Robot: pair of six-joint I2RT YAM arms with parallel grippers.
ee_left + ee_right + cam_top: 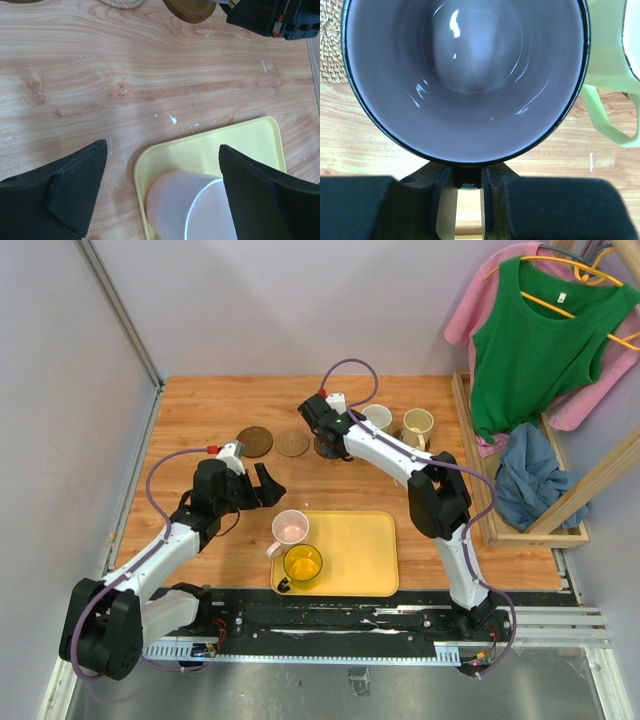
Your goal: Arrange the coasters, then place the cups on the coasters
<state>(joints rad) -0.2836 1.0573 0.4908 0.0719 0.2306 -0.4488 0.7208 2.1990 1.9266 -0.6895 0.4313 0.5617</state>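
The left gripper (268, 486) hovers low over the table just left of the yellow tray (360, 550), its fingers (65, 195) spread wide apart and holding nothing; in the left wrist view the pale pink mug (190, 210) shows between them, untouched. Farther back, a dark brown coaster (255, 441) lies flat on the wood, with a tan woven coaster (292, 443) just to its right, both bare. The pink mug stands in the tray's far-left part, and the translucent yellow mug (302, 565) sits just nearer, at the tray's near-left corner. The right gripper (322, 430) reaches to the far middle of the table, its fingers (535, 205) clamped close on the near side of the purple-grey mug (465, 75), which is upright over a third, dark brown coaster (189, 9) next to the tan one; I cannot tell whether the mug rests on it. Just right stands the pale green-white mug (377, 418), then the cream mug (418, 425), the first on the bare table, the second on a dark brown coaster.
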